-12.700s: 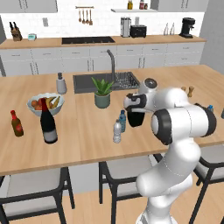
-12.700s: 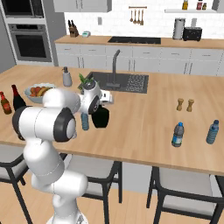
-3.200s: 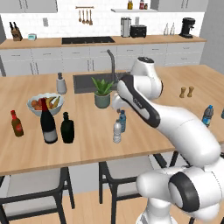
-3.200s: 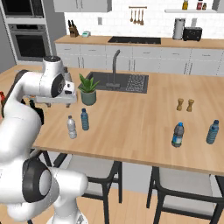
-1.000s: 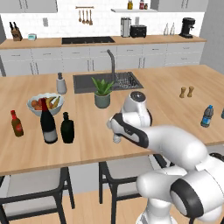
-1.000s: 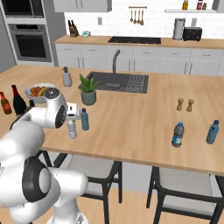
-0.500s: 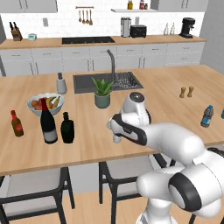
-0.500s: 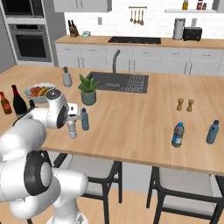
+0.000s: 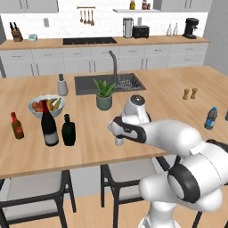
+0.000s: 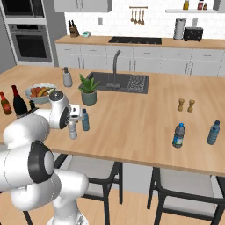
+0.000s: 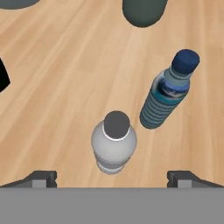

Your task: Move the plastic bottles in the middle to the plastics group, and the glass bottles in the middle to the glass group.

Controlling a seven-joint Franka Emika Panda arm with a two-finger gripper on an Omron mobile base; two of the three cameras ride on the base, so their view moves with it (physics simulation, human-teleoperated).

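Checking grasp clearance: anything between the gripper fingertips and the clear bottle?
No. In the hand view the clear bottle stands upright between the open fingertips, with bare wood on either side. The blue bottle stands apart, beyond it.

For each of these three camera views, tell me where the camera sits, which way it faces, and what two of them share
Left base view: behind the arm's left, facing the island; white arm at lower right.
Right base view: behind its right; arm at lower left.
Hand view: on the hand, looking down; fingertips at the bottom.
Shared: the clear bottle beside the blue bottle.
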